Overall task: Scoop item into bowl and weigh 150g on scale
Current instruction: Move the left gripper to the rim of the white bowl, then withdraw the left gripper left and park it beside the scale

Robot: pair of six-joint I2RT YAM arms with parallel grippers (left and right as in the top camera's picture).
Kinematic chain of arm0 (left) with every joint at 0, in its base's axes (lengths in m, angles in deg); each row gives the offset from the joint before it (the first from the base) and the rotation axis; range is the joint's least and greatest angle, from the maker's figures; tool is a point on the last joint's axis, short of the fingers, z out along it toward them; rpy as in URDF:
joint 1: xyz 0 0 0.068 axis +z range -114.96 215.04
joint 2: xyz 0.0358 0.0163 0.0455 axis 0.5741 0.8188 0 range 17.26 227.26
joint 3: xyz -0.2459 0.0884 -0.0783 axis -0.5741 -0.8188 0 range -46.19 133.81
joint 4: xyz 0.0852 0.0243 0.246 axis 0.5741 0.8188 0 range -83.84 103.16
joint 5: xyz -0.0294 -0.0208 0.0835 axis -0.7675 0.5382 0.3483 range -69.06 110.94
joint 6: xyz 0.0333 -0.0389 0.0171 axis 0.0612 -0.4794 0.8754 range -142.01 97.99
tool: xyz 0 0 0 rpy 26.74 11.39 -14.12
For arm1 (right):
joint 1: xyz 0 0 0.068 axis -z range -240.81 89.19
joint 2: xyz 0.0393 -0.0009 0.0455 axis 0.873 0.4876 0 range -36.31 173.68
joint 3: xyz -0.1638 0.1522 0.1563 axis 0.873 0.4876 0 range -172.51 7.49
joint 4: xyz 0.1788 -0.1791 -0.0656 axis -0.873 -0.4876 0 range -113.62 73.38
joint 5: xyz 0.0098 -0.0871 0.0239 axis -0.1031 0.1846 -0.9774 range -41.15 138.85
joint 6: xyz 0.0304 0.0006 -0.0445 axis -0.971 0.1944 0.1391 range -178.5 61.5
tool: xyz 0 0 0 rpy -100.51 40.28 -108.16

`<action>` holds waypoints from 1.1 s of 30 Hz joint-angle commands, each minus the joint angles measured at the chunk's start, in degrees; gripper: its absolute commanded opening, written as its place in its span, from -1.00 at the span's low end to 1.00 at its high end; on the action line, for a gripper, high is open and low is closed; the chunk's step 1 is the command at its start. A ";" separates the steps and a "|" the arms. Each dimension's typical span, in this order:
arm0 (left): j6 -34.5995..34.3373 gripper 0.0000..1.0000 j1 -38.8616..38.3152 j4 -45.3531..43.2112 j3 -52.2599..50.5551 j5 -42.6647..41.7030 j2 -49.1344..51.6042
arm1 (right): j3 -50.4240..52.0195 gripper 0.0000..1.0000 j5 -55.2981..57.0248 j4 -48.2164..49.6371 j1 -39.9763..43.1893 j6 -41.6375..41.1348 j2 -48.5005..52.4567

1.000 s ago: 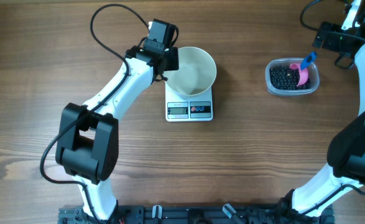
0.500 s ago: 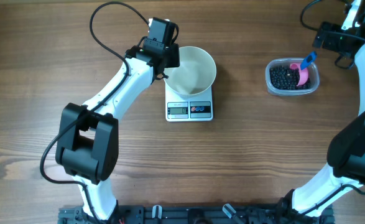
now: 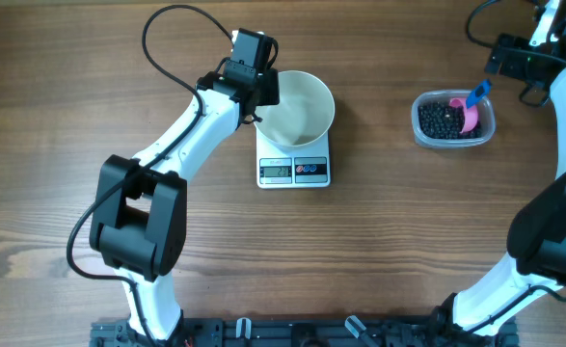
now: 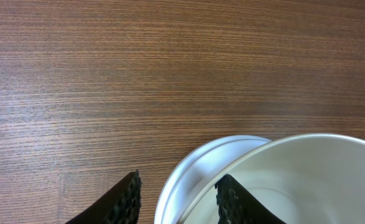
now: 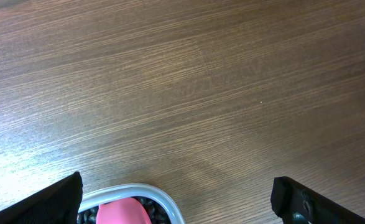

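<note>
The white bowl (image 3: 302,111) stands on the white scale (image 3: 294,171); it is empty inside. My left gripper (image 3: 263,99) straddles its left rim. In the left wrist view the bowl (image 4: 306,168) has one finger (image 4: 232,196) inside it, and the other finger (image 4: 129,199) is outside with a gap to the rim, so the left gripper (image 4: 181,180) is open. The black beans (image 3: 439,120) fill a clear tub (image 3: 453,135) at the right. My right gripper (image 5: 176,186) hovers wide open just beyond the tub's far edge, holding nothing.
A pink scoop (image 3: 469,116) with a blue handle (image 3: 477,94) lies in the tub on the beans; its pink cup (image 5: 123,213) and the tub rim (image 5: 160,196) show in the right wrist view. Bare wooden table surrounds everything.
The left arm has shifted very slightly beside the bowl. The bowl stays on the scale and the right arm has not moved.
</note>
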 commanded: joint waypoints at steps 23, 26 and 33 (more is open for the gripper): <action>4.04 1.00 18.58 42.82 0.63 -11.76 -19.10 | -0.85 0.98 0.81 0.13 0.02 -1.09 -1.18; 18.82 1.00 18.03 42.86 -2.89 -18.47 -18.23 | -0.85 1.00 0.81 0.13 0.02 -1.09 -1.18; 33.31 1.00 17.81 40.79 -8.98 -14.19 -18.21 | -0.85 0.99 0.81 0.13 0.02 -1.09 -1.18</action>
